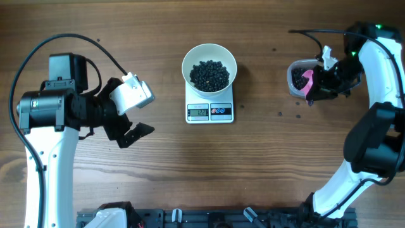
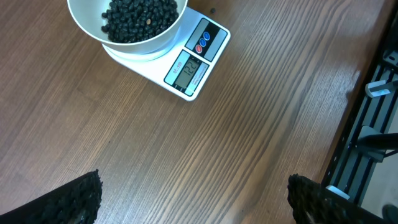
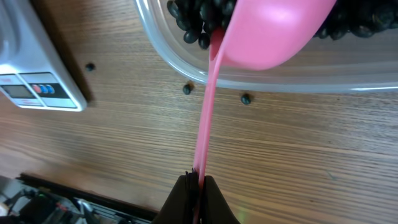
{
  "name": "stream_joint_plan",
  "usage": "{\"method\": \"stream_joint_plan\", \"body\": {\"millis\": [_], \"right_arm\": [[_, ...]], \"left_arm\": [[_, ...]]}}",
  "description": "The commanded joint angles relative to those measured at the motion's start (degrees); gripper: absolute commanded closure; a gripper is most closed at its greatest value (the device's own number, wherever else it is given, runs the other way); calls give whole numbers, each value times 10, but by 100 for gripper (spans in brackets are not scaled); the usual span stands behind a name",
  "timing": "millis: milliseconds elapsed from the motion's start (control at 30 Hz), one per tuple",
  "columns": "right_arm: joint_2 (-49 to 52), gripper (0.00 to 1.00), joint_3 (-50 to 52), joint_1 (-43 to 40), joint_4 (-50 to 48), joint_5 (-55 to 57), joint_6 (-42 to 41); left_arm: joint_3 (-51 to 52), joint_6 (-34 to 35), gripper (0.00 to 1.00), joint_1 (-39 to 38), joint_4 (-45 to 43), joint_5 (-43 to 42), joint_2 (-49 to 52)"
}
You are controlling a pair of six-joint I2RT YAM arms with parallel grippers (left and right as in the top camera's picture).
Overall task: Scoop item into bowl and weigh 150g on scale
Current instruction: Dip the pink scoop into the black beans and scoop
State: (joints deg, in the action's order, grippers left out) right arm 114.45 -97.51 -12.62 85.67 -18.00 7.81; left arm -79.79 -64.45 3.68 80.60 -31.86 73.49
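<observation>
— What is on the table [image 1: 253, 164], and how many of each?

— One white bowl [image 1: 186, 63], one digital scale [image 1: 209, 114], one clear plastic tub [image 1: 290, 79] and one pink scoop [image 1: 308, 81]. The black beads [image 1: 210, 75] are too many to count. One heap is in the bowl and another in the tub.

— Any strays?

— Two loose beads [image 3: 246, 98] lie on the wood just beside the tub's wall in the right wrist view. Overhead, a few more dark dots are scattered near it.

— Where does the bowl stand?

— On the scale, in the upper middle of the overhead view, covering the scale's back part. In front of it are the grey display [image 2: 186, 70] and three round buttons [image 2: 203, 42], one red and two blue. The digits are too small to read surely.

— The arms?

— Two. The left arm [image 1: 38, 107] is folded at the left side, its wrist pointing toward the middle. The left gripper [image 2: 194, 202] hovers over bare wood, well apart from the scale, fingers spread wide and holding nothing.

— And the right?

— The right arm [image 1: 380, 66] rises from the lower right and curls back to the tub at the upper right. The right gripper [image 3: 199, 182] is pinched tight on the end of the scoop's thin handle. The scoop's cup sits over the tub's beads, underside to the wrist camera. Whether it carries any, I can't tell.
</observation>
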Motion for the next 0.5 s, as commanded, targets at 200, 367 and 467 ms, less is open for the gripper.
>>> {"method": "stream_joint_plan", "body": {"millis": [200,367,467], "right_arm": [[4,96,5,-6,-22,-39,11],[4,96,5,-22,-8,-47,13],[4,96,5,-49,-6,-103,35]], "left_arm": [[-11,-11,0,2,0,-13,-6],[-11,-11,0,2,0,-13,-6],[-11,-12,0,2,0,-13,-6]]}}
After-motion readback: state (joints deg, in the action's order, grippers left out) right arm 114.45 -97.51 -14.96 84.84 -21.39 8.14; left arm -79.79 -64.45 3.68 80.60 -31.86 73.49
